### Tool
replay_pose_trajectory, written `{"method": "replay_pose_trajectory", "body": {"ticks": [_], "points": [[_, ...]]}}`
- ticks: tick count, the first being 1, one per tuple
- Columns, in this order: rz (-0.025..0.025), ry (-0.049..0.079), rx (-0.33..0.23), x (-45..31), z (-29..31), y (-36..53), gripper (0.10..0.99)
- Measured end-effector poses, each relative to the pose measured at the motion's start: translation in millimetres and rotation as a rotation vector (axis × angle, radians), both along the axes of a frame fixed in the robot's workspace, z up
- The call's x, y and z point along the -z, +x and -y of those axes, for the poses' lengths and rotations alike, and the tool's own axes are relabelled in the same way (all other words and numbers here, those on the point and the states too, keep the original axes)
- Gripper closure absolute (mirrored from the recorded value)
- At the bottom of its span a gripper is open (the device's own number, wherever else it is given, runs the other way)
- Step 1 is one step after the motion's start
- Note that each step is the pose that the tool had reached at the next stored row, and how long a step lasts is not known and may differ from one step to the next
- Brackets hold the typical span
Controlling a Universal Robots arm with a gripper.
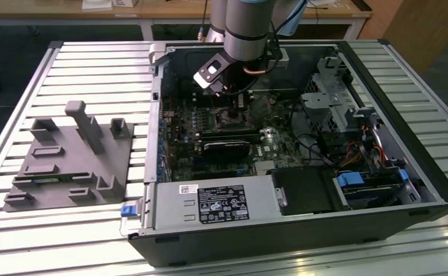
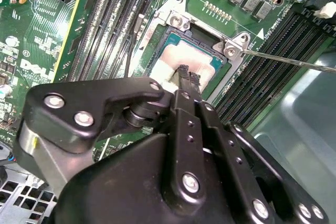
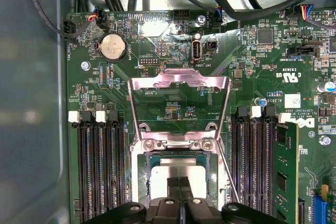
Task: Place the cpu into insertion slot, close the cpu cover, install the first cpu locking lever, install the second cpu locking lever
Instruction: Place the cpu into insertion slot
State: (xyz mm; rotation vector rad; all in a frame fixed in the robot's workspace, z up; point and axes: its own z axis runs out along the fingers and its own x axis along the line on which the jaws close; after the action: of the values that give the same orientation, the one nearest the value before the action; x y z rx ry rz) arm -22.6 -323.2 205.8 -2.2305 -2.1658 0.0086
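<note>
In the upper middle of the exterior view, the arm reaches down into the open computer case [image 1: 301, 230]. The case lies on the slatted table [image 1: 93, 63], with a grey fixture [image 1: 70, 161] at the exterior view's left. In the first wrist view the tool [image 3: 179, 184] has its fingers slightly apart with nothing between them, the tips directly over the cpu [image 3: 178, 167], touching it or nearly so. The cpu lies flat in its socket on the green motherboard [image 3: 262, 77]. The cpu cover [image 3: 178, 81] stands raised open at the socket's hinge side. In the second wrist view a thin locking lever [image 2: 286, 60] juts away from a socket corner, not hooked down.
</note>
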Motion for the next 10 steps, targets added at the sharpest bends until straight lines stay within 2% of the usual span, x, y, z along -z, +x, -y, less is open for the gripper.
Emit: {"method": "replay_pose_trajectory", "body": {"ticks": [1, 2, 10], "points": [[0.0, 0.0, 0.0, 0.0, 0.0, 0.0, 0.965], [0.0, 0.0, 0.0, 0.0, 0.0, 0.0, 0.98], [0.0, 0.0, 0.0, -0.2, 0.0, 0.0, 0.98]]}}
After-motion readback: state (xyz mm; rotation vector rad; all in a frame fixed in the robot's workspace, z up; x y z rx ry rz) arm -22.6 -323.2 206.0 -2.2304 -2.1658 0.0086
